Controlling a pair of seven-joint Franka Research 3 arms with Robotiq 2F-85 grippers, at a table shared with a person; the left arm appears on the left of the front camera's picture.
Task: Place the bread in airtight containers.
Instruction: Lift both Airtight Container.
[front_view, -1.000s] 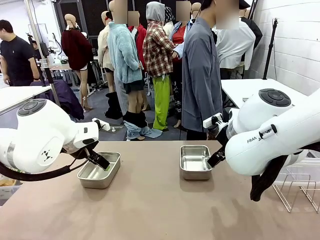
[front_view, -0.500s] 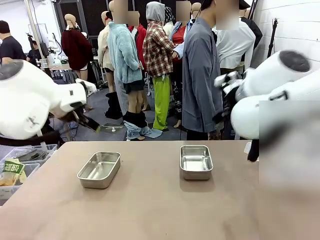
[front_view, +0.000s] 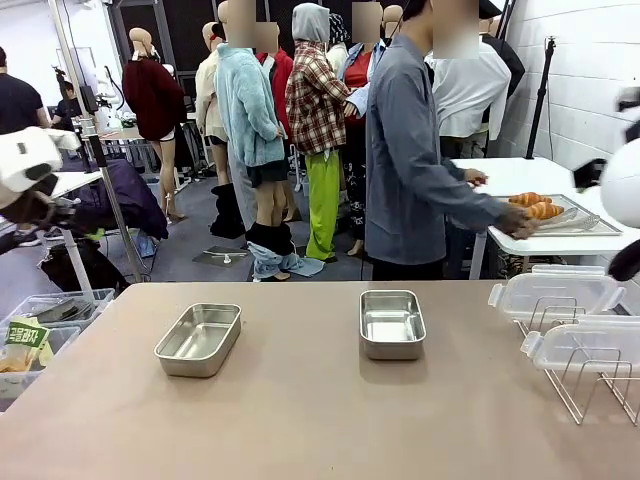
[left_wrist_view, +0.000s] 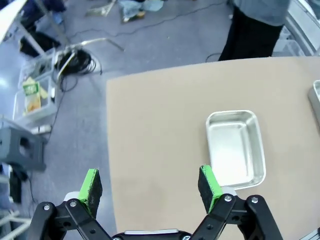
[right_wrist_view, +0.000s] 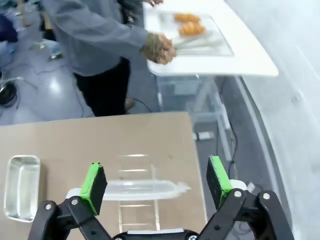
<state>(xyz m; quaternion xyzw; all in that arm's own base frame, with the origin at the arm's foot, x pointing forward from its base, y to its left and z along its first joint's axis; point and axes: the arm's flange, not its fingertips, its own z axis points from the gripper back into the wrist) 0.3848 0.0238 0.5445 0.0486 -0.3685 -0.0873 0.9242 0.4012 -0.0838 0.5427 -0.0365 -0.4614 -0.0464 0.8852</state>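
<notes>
The left container (front_view: 198, 340) sits on the brown bench (front_view: 300, 420) with its long axis slanting from near-left to far-right, while the right container (front_view: 391, 323) points straight toward the person (front_view: 405, 150). The croissants (front_view: 545, 210) lie side by side, long axes crosswise, on a tray (front_view: 585, 215) on the white bench (front_view: 520, 170) behind, by the person's hand (front_view: 517, 222). The left claw (left_wrist_view: 150, 187) and the right claw (right_wrist_view: 156, 182) hang with fingers apart, empty.

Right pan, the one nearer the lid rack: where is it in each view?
Front: right pan, just right of centre.
Left wrist: sliver at the right edge, beyond the left pan.
Right wrist: bottom-left corner.
Shared landmark: person in grey, top right in left wrist, top left in right wrist.
</notes>
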